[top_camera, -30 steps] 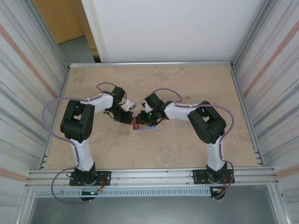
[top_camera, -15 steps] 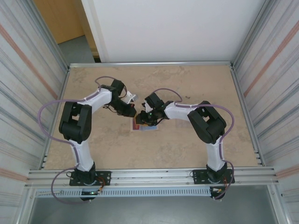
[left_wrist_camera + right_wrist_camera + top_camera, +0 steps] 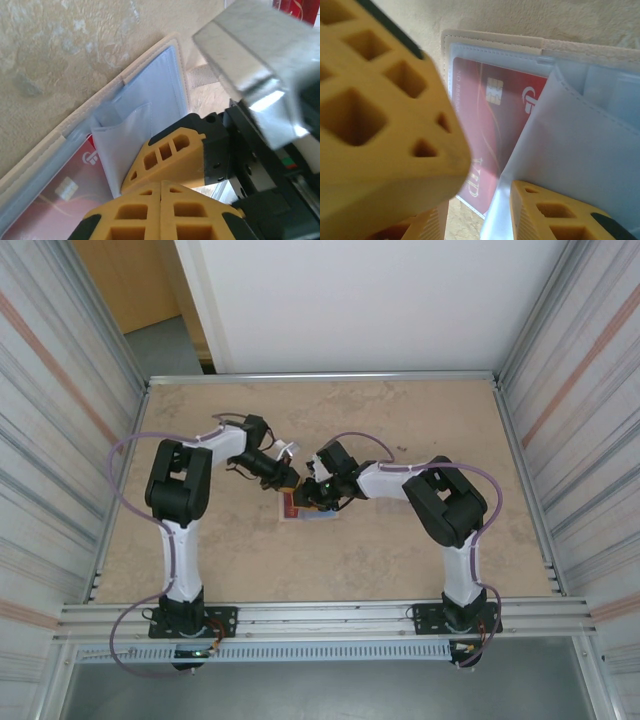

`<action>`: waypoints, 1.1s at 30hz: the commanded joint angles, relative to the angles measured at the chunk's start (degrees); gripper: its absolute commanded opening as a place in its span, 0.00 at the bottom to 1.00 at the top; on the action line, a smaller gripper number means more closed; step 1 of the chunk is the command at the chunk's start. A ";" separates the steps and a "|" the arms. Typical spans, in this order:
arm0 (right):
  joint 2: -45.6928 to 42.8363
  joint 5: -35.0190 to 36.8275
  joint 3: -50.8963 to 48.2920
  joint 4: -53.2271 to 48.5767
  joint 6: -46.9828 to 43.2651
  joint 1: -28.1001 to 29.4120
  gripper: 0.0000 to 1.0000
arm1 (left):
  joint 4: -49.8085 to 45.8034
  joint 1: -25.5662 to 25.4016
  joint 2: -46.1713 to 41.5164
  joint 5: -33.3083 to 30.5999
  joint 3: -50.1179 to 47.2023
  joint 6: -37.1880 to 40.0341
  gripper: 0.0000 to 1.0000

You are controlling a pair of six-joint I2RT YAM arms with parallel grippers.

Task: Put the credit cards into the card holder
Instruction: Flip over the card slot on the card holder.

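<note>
A red credit card [image 3: 487, 125] with a chip lies flat under the clear plastic of the card holder [image 3: 580, 145], whose pale flap is lifted beside it. In the left wrist view the card [image 3: 47, 202] shows through the sleeve, with the flap [image 3: 127, 135] folded up. My right gripper [image 3: 475, 222] is open, and the flap's edge stands between its fingers, against the right one. My left gripper [image 3: 161, 185] is shut with nothing in it, just above the sleeve. From above, both grippers [image 3: 290, 478] [image 3: 308, 492] meet over the card [image 3: 291, 506].
The holder has a beige stitched border [image 3: 125, 75] and rests on the mottled tan table [image 3: 400, 420]. Metal rails [image 3: 320, 618] run along the near edge, and corrugated walls [image 3: 60, 440] close both sides. The right gripper's finger [image 3: 170, 155] crowds the left wrist view.
The left arm swung its elbow up and right, and its gripper slid up and to the right, closer to the right gripper. The right gripper, card and holder have barely shifted.
</note>
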 commanded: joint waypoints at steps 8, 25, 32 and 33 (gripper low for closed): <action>-1.43 -2.02 -1.06 4.37 -0.74 -0.82 0.37 | -3.19 -1.49 4.59 -3.82 0.42 -0.82 0.00; -9.40 5.44 -3.94 -7.14 -0.99 -5.08 0.42 | -2.61 -1.49 3.26 -9.09 -1.11 -0.46 0.00; -6.95 4.62 -3.37 -7.18 0.48 -4.16 0.42 | -2.48 -1.49 2.57 -9.00 -1.20 -0.36 0.00; -6.81 4.35 -3.46 -6.75 0.74 -4.06 0.42 | -2.44 -1.51 2.47 -8.98 -1.24 -0.35 0.00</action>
